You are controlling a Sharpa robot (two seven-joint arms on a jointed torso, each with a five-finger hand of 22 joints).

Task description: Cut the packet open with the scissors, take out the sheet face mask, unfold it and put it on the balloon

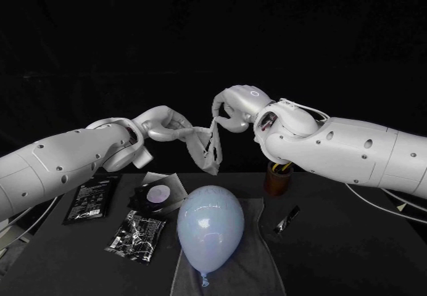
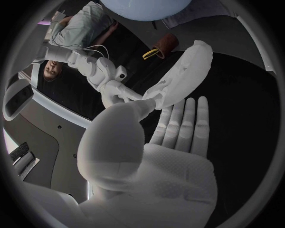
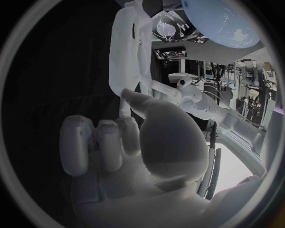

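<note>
The white sheet mask [image 1: 207, 145] hangs in the air above the table, partly folded and stretched between both hands. My left hand [image 1: 167, 129] pinches its one end and my right hand [image 1: 233, 108] pinches the other, slightly higher. The pale blue balloon [image 1: 211, 224] lies below them on a grey towel [image 1: 258, 271]. In the left wrist view my left hand [image 2: 160, 142] holds the mask [image 2: 185, 75] opposite the right hand [image 2: 110, 79], with the balloon [image 2: 145, 6] beyond. The right wrist view has my right hand [image 3: 137, 137] holding the mask [image 3: 127, 42], near the balloon [image 3: 220, 21].
A cut black packet [image 1: 137, 235] lies left of the balloon, another black packet [image 1: 92, 197] further left. A dark round holder [image 1: 156, 198] sits behind them. A brown cup [image 1: 277, 179] stands right of the balloon, with a cut-off strip of black packet on the table in front of it.
</note>
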